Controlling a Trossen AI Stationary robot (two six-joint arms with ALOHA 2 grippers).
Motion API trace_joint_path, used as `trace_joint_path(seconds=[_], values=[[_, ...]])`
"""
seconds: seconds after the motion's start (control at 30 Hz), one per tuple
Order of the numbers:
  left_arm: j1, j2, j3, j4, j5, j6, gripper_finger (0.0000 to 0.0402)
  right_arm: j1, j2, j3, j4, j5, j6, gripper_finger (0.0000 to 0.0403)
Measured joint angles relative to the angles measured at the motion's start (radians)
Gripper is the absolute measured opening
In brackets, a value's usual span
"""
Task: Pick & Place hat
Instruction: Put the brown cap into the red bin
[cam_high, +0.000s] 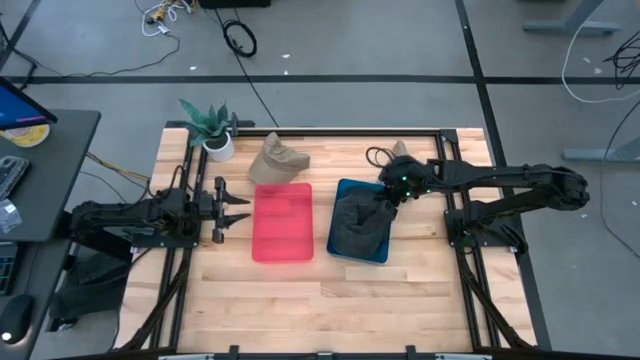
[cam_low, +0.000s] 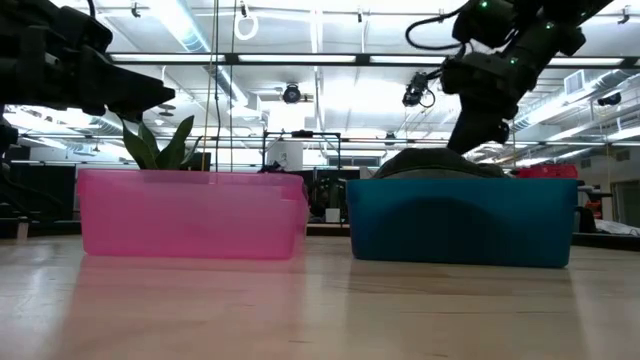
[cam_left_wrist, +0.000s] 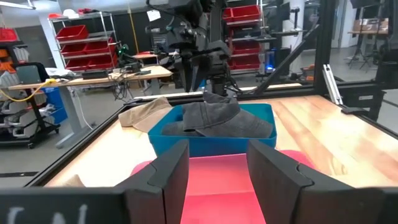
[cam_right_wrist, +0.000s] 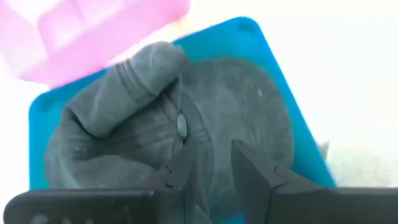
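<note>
A dark grey hat lies crumpled inside the blue bin, filling most of it. My right gripper is open and points down over the hat's far right part, its fingers near the crown button. A tan hat rests on the table behind the pink tray. A second tan hat lies behind the right arm. My left gripper is open and level at the pink tray's left edge, touching nothing. My right gripper comes at the grey hat from above with its fingers spread over the cloth near the crown button. I cannot tell whether the fingertips touch the hat. The hat rests in the blue bin, not lifted.
A potted plant stands at the far left corner of the table. The pink tray sits left of the blue bin with a narrow gap between them. Bare wood lies along the near half of the table. Black frame rails run along the table's sides.
</note>
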Motion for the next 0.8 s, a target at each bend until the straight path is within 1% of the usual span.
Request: trace_joint_path(seconds=[0.07, 0.13, 0.23, 0.33, 0.4, 0.6, 0.73, 0.8], values=[[0.0, 0.0, 0.0, 0.007, -0.001, -0.003, 0.0165, -0.016, -0.035, 0.0, 0.0, 0.002, -0.001, 0.0096], [0.0, 0.0, -0.001, 0.015, -0.006, -0.003, 0.0165, -0.034, -0.073, 0.0, -0.002, 0.036, 0.005, 0.0096], [0.0, 0.0, -0.001, 0.023, -0.01, -0.004, 0.0165, -0.067, -0.124, 0.0, -0.039, 0.144, 0.017, 0.0096], [0.0, 0.0, -0.001, 0.027, -0.009, -0.004, 0.0165, -0.098, -0.154, 0.0, -0.084, 0.275, 0.079, 0.0096], [0.0, 0.0, -0.001, 0.03, -0.009, -0.004, 0.0165, -0.115, -0.157, 0.0, -0.102, 0.314, 0.097, 0.0096], [0.0, 0.0, -0.001, 0.036, -0.008, -0.004, 0.0165, -0.146, -0.125, 0.0, -0.101, 0.321, 0.073, 0.0096], [0.0, 0.0, -0.001, 0.037, -0.007, -0.004, 0.0165, -0.176, -0.087, 0.0, -0.09, 0.448, 0.124, 0.0096], [0.0, 0.0, -0.001, 0.037, -0.007, -0.004, 0.0165, -0.206, -0.072, 0.0, -0.094, 0.489, 0.136, 0.0096]])
